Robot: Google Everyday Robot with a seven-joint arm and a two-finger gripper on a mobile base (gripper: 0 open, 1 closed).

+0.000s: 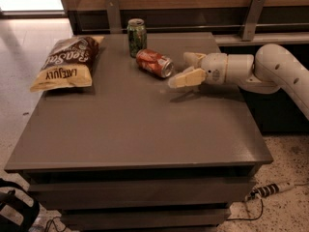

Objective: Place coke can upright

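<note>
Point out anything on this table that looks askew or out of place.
The coke can lies tipped on its side, next to the upright green can at the far side of the table. The gripper hovers open beside it, holding nothing.

Cream jaws of the gripper (177, 70) beside red, white-marked coke can (154, 63) on grey table (135, 129).

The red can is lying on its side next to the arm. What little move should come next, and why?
Probably ease the end effector a little closer to the coke can. The can lies on its side on the table, apart from the open fingers, which point toward its silver end; closing that gap should let them straddle it.
</note>
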